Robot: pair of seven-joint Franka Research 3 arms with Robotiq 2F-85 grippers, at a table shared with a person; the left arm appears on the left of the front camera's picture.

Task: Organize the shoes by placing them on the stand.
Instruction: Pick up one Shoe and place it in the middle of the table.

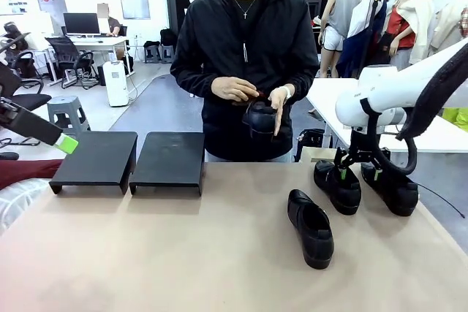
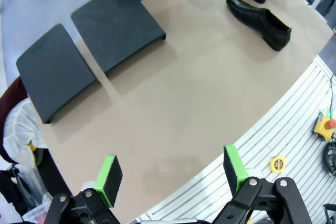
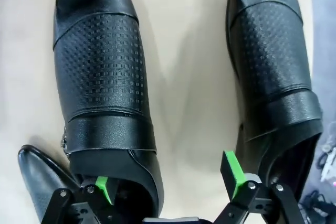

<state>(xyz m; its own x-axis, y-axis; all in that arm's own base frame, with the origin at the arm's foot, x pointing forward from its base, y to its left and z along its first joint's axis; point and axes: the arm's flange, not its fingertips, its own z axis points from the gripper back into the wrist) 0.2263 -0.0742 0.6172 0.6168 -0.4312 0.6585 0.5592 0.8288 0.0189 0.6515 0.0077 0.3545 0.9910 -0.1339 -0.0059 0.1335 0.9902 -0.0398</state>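
- Right gripper point(image 1: 358, 173) point(image 3: 168, 179): jaws spread wide, gripping nothing, lowered over the heel ends of two shoes at the table's right side.
- Right wrist view: one green pad point(image 3: 105, 190) sits inside the heel opening of the inner shoe point(image 1: 338, 186) point(image 3: 100, 77). The other pad point(image 3: 231, 171) stands in the gap, just beside the collar of the outer shoe point(image 1: 391, 189) point(image 3: 273, 66).
- Lone shoe point(image 1: 311, 228) point(image 2: 260, 17): lying on the table point(image 1: 183, 253), near that pair, toward the middle.
- Fourth shoe point(image 1: 259, 118): held in the person's hands point(image 1: 234, 90), beyond the far edge.
- Left stand point(image 1: 95, 160) point(image 2: 55, 72) and right stand point(image 1: 170, 160) point(image 2: 118, 27): black, side by side at the far left, well apart from every shoe.
- Left gripper point(image 1: 66, 144) point(image 2: 170, 174): jaws wide, holding nothing, raised over the table's left edge.
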